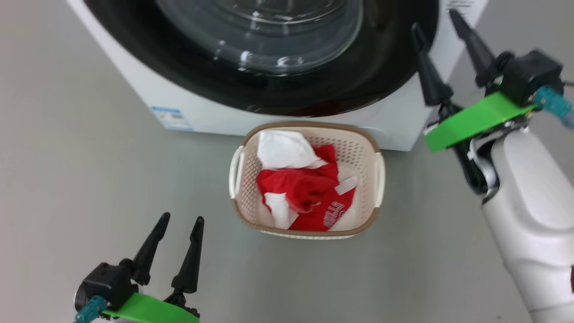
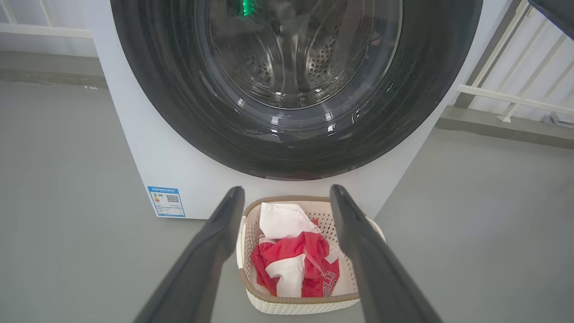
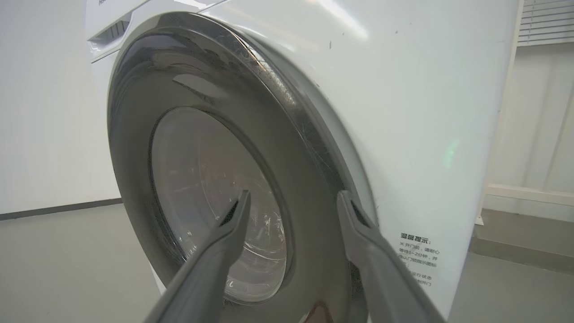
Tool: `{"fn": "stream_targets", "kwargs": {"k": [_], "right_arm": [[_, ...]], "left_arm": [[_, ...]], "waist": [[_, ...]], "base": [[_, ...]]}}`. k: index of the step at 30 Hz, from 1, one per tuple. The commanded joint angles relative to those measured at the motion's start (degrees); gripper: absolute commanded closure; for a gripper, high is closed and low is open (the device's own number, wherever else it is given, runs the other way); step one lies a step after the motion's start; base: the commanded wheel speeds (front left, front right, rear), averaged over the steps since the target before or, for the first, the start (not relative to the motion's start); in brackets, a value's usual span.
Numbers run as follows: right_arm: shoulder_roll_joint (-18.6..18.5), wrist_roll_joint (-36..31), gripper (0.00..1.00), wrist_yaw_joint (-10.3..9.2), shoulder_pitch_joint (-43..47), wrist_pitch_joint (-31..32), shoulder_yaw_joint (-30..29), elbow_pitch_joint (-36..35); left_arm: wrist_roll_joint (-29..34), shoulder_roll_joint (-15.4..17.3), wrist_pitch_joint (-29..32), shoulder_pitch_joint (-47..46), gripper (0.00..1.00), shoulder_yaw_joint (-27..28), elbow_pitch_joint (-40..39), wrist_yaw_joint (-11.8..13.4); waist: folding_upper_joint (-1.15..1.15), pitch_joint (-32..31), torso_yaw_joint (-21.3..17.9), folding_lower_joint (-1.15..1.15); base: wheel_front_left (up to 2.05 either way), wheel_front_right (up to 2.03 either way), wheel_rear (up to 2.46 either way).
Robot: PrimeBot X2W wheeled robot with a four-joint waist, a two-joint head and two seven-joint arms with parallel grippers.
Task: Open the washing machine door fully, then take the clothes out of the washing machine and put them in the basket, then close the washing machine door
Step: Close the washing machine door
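Note:
The washing machine door [image 1: 367, 67] lies flat against the white washing machine [image 1: 143, 89]; its black rim [image 3: 309, 179] and glass bowl [image 2: 291, 54] face me. On the floor right in front stands the basket [image 1: 358, 146], holding the red and white clothes [image 1: 309, 190]. My right gripper [image 1: 439, 27] is open beside the door's right edge, with the rim showing between its fingers [image 3: 358, 242] in the right wrist view. My left gripper [image 1: 181, 220] is open and empty, low at the left, pointing toward the basket [image 2: 287, 305] and its clothes [image 2: 291, 260].
Grey floor [image 1: 67, 179] spreads around the machine. A blue label [image 1: 172, 119] sits low on the machine's front. A white railing [image 2: 515, 94] stands to the machine's right in the left wrist view. Printed text [image 3: 417, 260] marks the front panel by the door.

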Motion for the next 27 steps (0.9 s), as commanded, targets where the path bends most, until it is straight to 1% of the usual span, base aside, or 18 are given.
{"fn": "stream_targets", "kwargs": {"k": [1, 6, 12, 16, 22, 27], "right_arm": [[0.98, -0.68, 0.00, -0.05, 1.73, -0.36, 0.91, -2.48], [1.36, -0.77, 0.00, -0.05, 6.45, -0.36, 1.05, -5.55], [1.15, -1.49, 0.00, -0.05, 12.51, -0.36, 0.62, -8.29], [1.25, -1.50, 0.00, -0.05, 16.71, -0.36, -0.02, -9.96], [2.18, -1.19, 0.00, -0.05, 22.36, -0.36, -1.73, -12.57], [2.05, -1.84, 0.00, -0.05, 26.72, -0.36, -2.89, -14.87]], "left_arm": [[0.16, 1.10, -0.70, -0.78, 0.00, 2.27, -0.89, -0.31], [0.59, 0.58, -0.70, -0.34, 0.00, 3.57, -1.50, -0.31], [1.48, -0.29, -0.70, 1.04, 0.00, 5.26, -2.11, -0.31], [2.02, -0.94, -0.70, 1.67, 0.00, 6.88, -3.32, -0.31], [1.97, -1.07, -0.70, 3.73, 0.00, 7.39, -5.37, -0.31], [3.10, -1.68, -0.70, 4.88, 0.00, 8.62, -6.33, -0.31]], "waist": [[0.00, -3.19, -4.05, 0.00], [0.00, -5.52, -7.88, 0.00], [0.00, -8.33, -11.55, 0.00], [0.00, -10.15, -13.59, 0.00], [0.00, -12.63, -16.85, 0.00], [0.00, -14.36, -18.46, 0.00]], "base": [[0.00, 0.00, 0.00], [0.00, 0.00, 0.00], [0.00, 0.00, 0.00], [0.00, 0.00, 0.00], [0.00, 0.00, 0.00], [0.00, 0.00, 0.00]]}}
